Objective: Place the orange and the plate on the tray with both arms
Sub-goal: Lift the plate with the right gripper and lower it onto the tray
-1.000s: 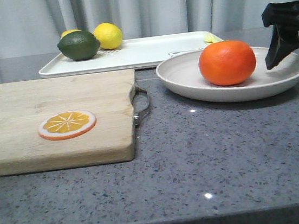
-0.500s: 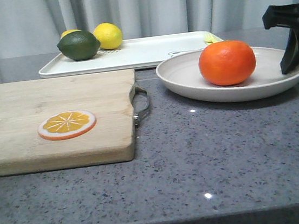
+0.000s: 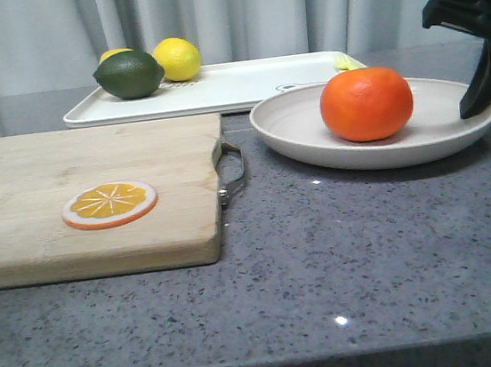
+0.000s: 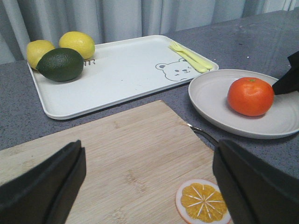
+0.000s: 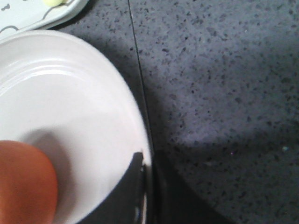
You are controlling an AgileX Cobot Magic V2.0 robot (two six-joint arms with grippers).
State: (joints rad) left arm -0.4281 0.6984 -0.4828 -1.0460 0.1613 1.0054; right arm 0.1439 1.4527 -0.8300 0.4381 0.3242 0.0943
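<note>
At the plate's (image 3: 375, 123) right rim, my right tool (image 3: 480, 52) pinches the edge so the orange (image 3: 367, 104) rides along toward the tray (image 3: 216, 89); my left tool (image 4: 145, 179) hovers spread.

Orange (image 4: 250, 96) on plate (image 4: 210, 98), beside tray (image 4: 121, 74)

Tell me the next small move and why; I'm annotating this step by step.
Probably lift the plate slightly with the right end effector, whose fingers sit on its rim. The orange already rests in it, and both stand on the counter beside the tray, so raising it should let it carry across. The left end effector hangs open over the cutting board.
</note>
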